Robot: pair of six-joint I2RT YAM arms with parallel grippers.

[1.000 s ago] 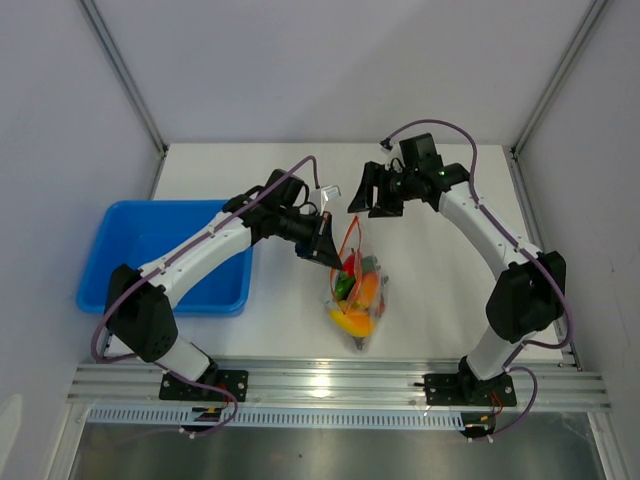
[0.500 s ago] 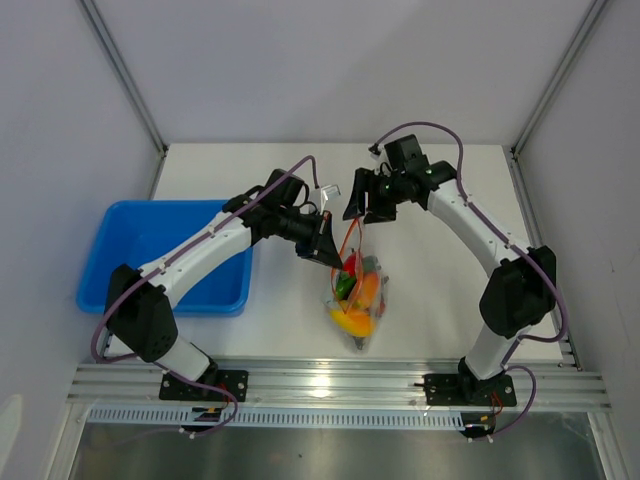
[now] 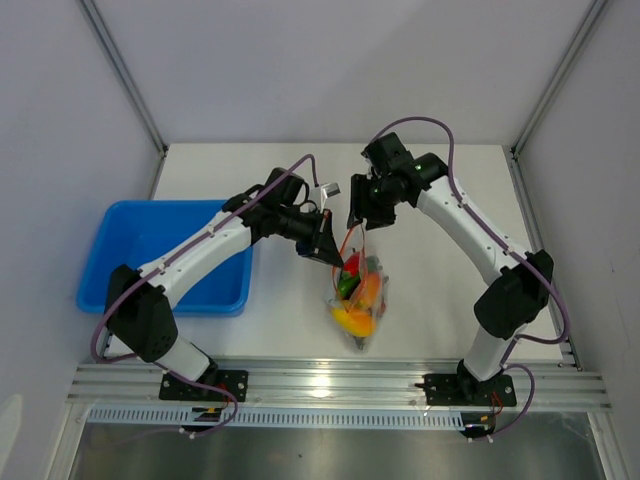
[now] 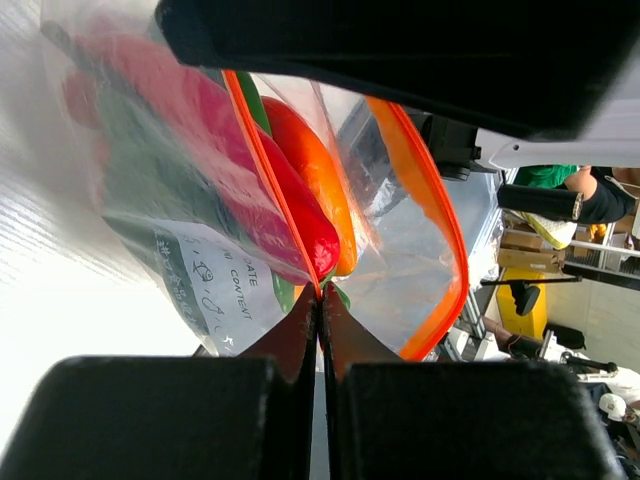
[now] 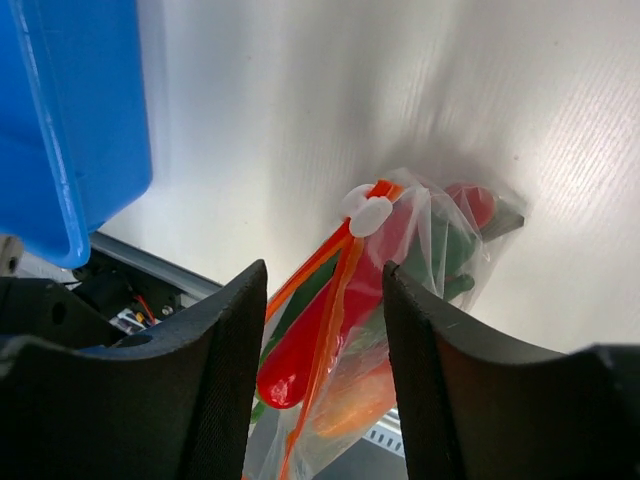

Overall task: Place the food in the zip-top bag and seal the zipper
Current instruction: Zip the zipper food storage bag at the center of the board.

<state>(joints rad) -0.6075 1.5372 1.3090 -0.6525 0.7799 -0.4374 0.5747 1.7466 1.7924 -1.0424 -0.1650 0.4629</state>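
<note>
Zip-top bag [image 3: 357,305] is at centre bench [image 3: 250,170], right of the blue tray [image 3: 165,255], strung between the two arms. The food [image 3: 362,290] is in: red, green and yellow-orange pieces bunched low in the clear film. Left claw [image 4: 320,300] is clamped tight, fingers pressed together on the corner where the two orange strips of the zipper [image 4: 445,240] meet. From that pinch the strips bow apart, so the mouth reads as open along most of its run. Right claw [image 5: 325,275] sits above with its fingers spread wide and nothing held, one finger to each side of the strip. The white slider [image 5: 372,212] lies just beyond the tips, at the far end of the track.

Handling, now. It's thin crinkly film, light and floppy, with no stiffness of its own — whatever shape it has comes from the load sagging in the bottom. Squeeze the clear wall and it will likely slide or fold away. The zipper strip is the firmest line on it, so that's the place to grip, and the slider is the small hard part worth closing on.

My read: filling is done, sealing isn't. With one corner anchored, the strip wants to be taut before the slider runs toward the pinch — slack film could bunch ahead of it. Whether the bag's bottom rests on the bench or hangs clear, I can't tell.
</note>
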